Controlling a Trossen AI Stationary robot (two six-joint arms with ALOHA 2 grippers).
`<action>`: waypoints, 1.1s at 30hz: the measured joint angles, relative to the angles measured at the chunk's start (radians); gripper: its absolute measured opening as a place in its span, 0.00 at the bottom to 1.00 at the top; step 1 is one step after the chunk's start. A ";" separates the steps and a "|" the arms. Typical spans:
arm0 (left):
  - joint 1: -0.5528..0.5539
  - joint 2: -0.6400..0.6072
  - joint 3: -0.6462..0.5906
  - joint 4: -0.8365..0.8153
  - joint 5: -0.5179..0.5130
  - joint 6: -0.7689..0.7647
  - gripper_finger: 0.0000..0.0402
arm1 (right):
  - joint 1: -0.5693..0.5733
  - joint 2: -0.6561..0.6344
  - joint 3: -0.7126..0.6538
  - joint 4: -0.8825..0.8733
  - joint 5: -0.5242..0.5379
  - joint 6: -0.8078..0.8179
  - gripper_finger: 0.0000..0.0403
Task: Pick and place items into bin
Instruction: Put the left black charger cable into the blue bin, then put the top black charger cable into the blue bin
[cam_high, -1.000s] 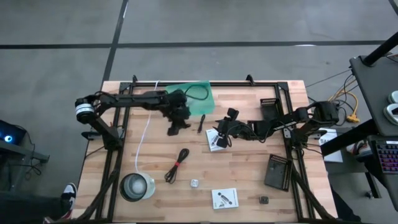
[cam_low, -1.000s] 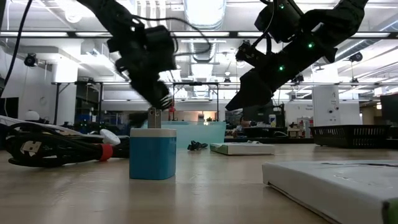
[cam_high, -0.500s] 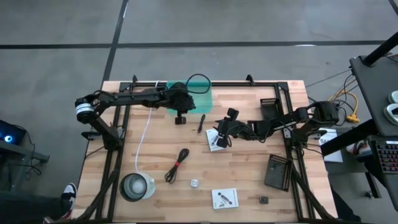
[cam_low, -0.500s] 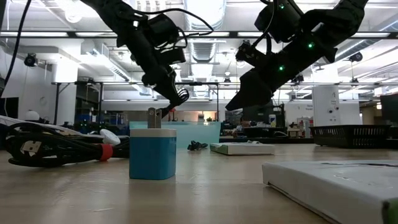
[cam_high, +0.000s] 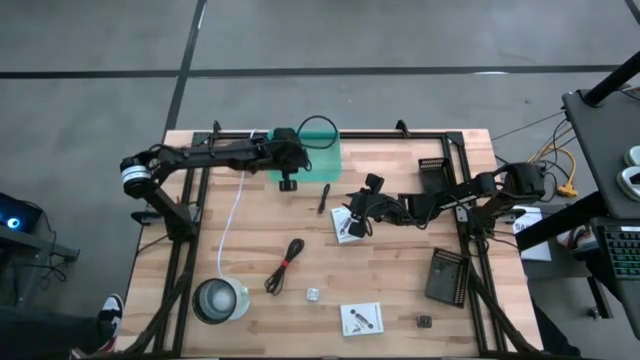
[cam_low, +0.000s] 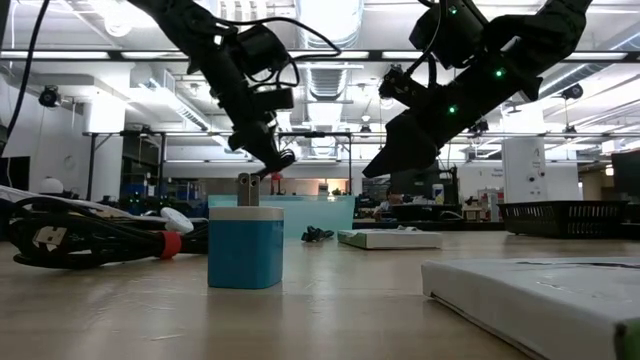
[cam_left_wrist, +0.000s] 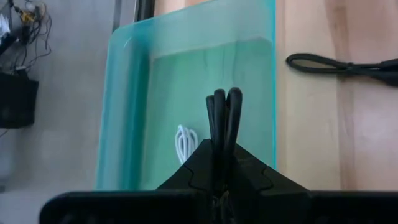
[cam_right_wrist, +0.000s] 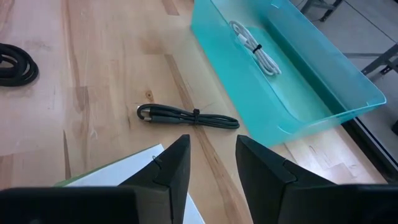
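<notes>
Left gripper hangs over the teal bin, fingers pressed together, holding nothing visible. A coiled white cable lies inside the bin. Right gripper hovers beside the bin, jaws apart and empty (over a white card). A short black cable lies on the table just beside the bin wall.

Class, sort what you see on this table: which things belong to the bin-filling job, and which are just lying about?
Job: teal bin; white cable already inside; small black cable; black cable with red tie; printed card.

Lying about: clear round container; black perforated basket.
</notes>
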 joint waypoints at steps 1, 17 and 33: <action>0.004 0.000 -0.002 0.000 0.000 -0.001 0.03 | 0.000 0.000 0.000 0.000 0.000 0.000 0.29; 0.023 -0.001 -0.003 0.045 -0.022 -0.005 0.29 | 0.000 0.000 0.000 0.000 0.000 0.000 0.27; -0.001 -0.275 -0.077 0.072 0.362 -0.117 0.38 | 0.000 0.000 0.000 -0.008 0.000 0.000 0.26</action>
